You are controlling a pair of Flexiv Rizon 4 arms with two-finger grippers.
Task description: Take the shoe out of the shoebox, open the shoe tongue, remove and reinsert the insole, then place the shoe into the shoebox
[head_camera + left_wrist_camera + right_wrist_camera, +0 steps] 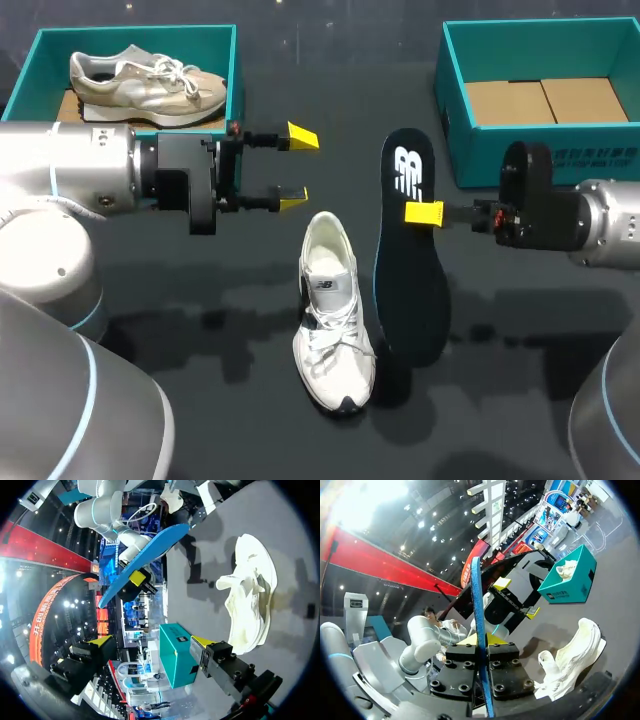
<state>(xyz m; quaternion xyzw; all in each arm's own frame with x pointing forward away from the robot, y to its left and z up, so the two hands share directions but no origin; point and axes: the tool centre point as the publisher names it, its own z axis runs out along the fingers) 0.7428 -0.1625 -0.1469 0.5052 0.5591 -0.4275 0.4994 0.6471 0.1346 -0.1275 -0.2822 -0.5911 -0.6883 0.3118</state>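
Observation:
A white shoe (pixel 331 312) lies upright on the black table, toe toward the front edge; it also shows in the wrist views (pixel 251 596) (pixel 572 657). My right gripper (pixel 424 212) is shut on the edge of a black insole with a blue underside (pixel 410 255), held in the air, black face up, just right of the shoe. In the right wrist view the insole (pixel 478 610) rises thin between the fingers of that gripper (pixel 482 641). My left gripper (pixel 297 167) stands open and empty behind and left of the shoe, facing the insole (pixel 145 560); its tips (pixel 152 642) are wide apart.
A teal shoebox (pixel 232 75) at the back left holds a beige shoe (pixel 150 80). Another teal shoebox (pixel 480 150) at the back right shows only its cardboard floor. Dark table surface stretches along the front, left and right of the shoe.

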